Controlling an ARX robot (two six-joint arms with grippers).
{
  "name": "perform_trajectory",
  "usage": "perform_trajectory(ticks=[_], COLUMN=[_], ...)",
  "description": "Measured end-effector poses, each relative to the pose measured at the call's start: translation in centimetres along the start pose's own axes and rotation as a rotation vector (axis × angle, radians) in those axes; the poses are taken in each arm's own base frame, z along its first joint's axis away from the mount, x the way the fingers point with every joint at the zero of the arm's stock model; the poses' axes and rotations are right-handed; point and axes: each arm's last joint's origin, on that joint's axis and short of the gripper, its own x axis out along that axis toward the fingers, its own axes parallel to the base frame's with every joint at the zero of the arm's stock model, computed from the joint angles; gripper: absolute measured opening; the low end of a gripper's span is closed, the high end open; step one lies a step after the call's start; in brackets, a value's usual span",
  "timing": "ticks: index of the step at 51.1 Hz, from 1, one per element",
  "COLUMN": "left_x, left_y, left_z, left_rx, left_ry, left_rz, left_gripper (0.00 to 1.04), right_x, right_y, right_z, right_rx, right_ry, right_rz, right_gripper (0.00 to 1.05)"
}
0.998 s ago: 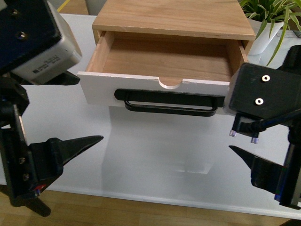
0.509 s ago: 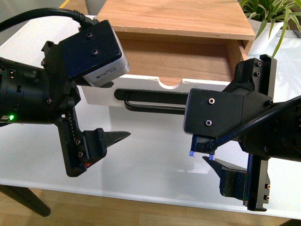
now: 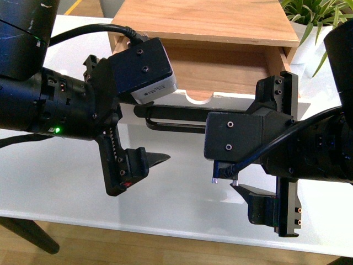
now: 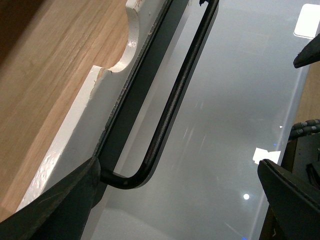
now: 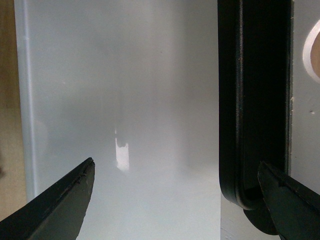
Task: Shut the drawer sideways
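The drawer [image 3: 220, 69] stands pulled out of the light-wood cabinet [image 3: 204, 19]. Its white front [image 4: 75, 115] has a semicircular notch [image 3: 198, 98] and a long black bar handle [image 3: 176, 118]. My left gripper [image 3: 146, 132] hangs open in front of the handle's left end, with one finger [image 3: 150, 159] low over the table. In the left wrist view the handle [image 4: 175, 100] bends in beside one finger [image 4: 50, 210]. My right gripper [image 3: 237, 149] is open at the handle's right end. The handle [image 5: 252, 100] lies next to a finger [image 5: 290, 200] there. Neither gripper holds anything.
A glossy white table [image 3: 182, 182] carries the cabinet, and its front edge runs just below both grippers. A green plant in a white pot [image 3: 311, 27] stands at the back right, beside the cabinet.
Both arms have moved in from the table's sides toward the drawer front and the right one now covers the handle's right end. The drawer is as far out as before.
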Motion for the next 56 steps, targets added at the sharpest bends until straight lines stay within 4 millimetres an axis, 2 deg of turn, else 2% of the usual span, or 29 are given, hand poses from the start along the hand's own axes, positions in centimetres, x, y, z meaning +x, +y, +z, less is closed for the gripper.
perform_trajectory(ticks=[12, 56], left_x=[0.9, 3.3], left_y=[0.5, 0.1], left_z=[0.1, 0.5], left_rx=[0.002, 0.062], left_ry=[-0.002, 0.019], left_rz=[-0.013, -0.129], left_gripper=[0.96, 0.96], right_x=[0.5, 1.7], right_y=[0.1, -0.5], right_z=[-0.2, -0.6], right_rx=[-0.002, -0.009], right_ry=[-0.003, 0.009], right_rz=[0.020, 0.052], right_gripper=[0.96, 0.96])
